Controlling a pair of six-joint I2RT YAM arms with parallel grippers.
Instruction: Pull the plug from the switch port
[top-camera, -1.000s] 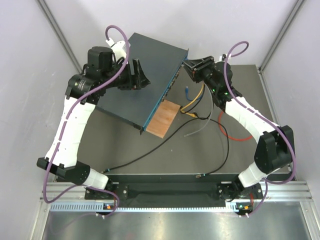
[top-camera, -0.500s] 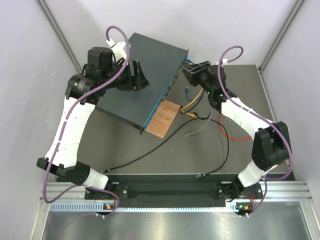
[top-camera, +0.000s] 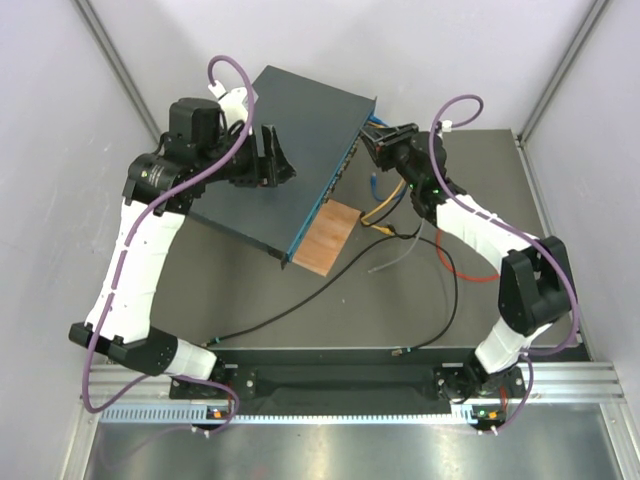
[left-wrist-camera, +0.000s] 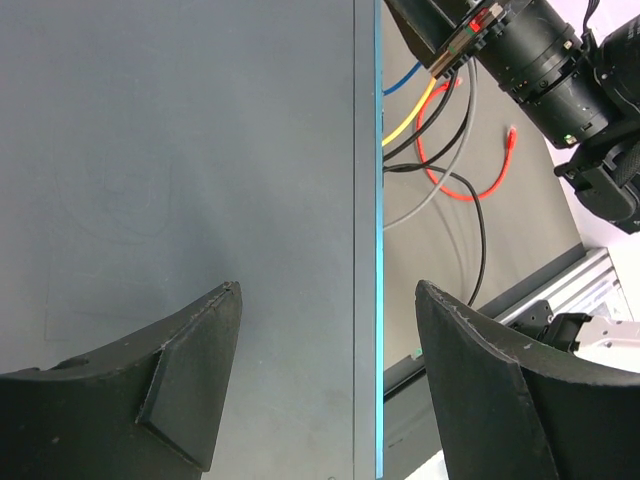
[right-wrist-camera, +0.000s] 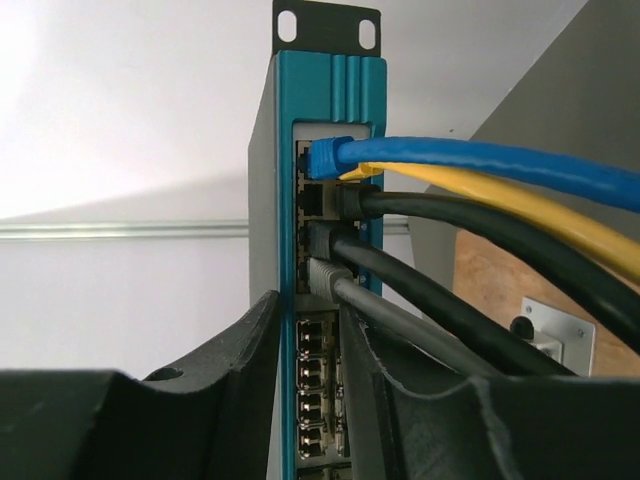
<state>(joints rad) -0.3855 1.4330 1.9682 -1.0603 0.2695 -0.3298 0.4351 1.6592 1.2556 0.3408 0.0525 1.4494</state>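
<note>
Left arm (top-camera: 135, 250) climbs from its base at the near left, leans out to the left, then folds at the elbow so the forearm runs off to the right. The left gripper (top-camera: 272, 165) is aimed downward, and its jaws are spread pretty wide. Both dark fingers (left-wrist-camera: 190, 370) are well apart, with nothing clamped between them.

Right arm (top-camera: 480, 225) comes up from the near right with its elbow (top-camera: 535, 285) poking out to the right. The forearm stretches away and to the left. The right gripper (top-camera: 375, 140) points left, roughly level. Its jaws are only a narrow slit apart, and as far as I can see they aren't pinching anything.
</note>
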